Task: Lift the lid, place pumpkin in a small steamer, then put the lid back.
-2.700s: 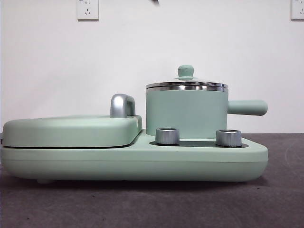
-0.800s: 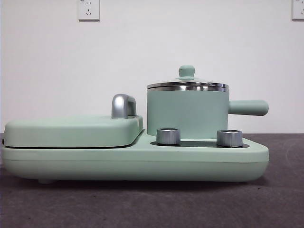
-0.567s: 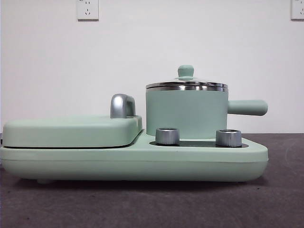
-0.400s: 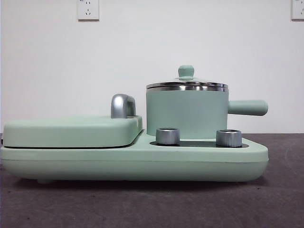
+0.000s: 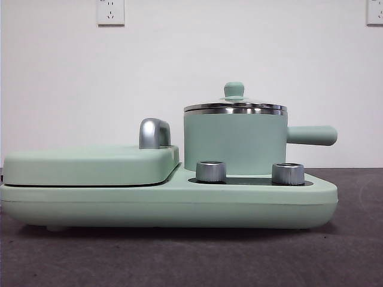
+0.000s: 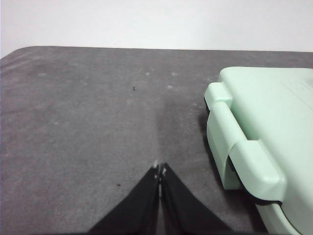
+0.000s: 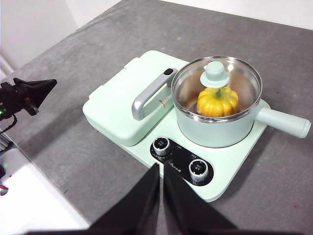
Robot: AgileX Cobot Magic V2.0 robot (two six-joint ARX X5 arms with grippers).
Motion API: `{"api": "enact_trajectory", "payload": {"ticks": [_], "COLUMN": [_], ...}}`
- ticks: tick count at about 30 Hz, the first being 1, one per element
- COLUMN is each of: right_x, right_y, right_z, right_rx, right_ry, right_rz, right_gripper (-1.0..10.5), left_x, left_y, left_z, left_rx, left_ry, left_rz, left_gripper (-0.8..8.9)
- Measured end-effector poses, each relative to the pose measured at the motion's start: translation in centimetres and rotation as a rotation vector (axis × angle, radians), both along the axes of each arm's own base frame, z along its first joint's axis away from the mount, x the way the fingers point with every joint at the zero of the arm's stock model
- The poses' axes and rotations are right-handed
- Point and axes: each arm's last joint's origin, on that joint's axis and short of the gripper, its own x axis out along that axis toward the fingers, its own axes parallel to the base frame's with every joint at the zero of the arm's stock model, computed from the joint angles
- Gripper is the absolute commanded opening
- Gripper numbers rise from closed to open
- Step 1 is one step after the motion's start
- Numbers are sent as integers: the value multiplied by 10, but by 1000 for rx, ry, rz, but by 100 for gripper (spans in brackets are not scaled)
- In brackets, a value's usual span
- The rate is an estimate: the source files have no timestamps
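The small steamer (image 5: 233, 142) stands on the right of the appliance base, side handle pointing right; it also shows in the right wrist view (image 7: 217, 125). The lid (image 5: 234, 106) with its mint-green knob sits on the steamer. Through the lid's clear top (image 7: 193, 81), the pumpkin (image 7: 217, 102) shows inside the steamer. My right gripper (image 7: 160, 169) is shut and empty, high above the table in front of the base. My left gripper (image 6: 160, 170) is shut and empty, low over the dark table beside the base's end; it also shows in the right wrist view (image 7: 41, 88).
The wide mint-green appliance base (image 5: 167, 200) carries two chrome dials (image 5: 211, 171) and a flat rounded cover (image 5: 90, 162) with a chrome handle (image 5: 154, 133). The cover's end shows in the left wrist view (image 6: 259, 142). A white wall stands behind; the table's edge lies near the left arm.
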Motion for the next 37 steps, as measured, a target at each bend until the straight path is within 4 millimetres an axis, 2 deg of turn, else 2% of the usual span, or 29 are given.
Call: {"api": "enact_trajectory", "payload": {"ticks": [16, 22, 27, 32, 37], "right_x": [0, 11, 30, 41, 39], "right_y": [0, -8, -25, -40, -45], "right_z": [0, -7, -46, -110, -170], "right_rx": [2, 40, 63, 79, 61], "right_ry": [-4, -44, -129, -260, -432], "right_rz": [0, -157, -411, -582, -707], "right_gripper": [7, 7, 7, 7, 8], "left_x": [0, 0, 0, 0, 0], "left_y": [0, 0, 0, 0, 0], "left_z": [0, 0, 0, 0, 0], "left_rx": [0, 0, 0, 0, 0], "left_ry": [0, 0, 0, 0, 0], "left_rz": [0, 0, 0, 0, 0], "left_gripper": [7, 7, 7, 7, 7]}}
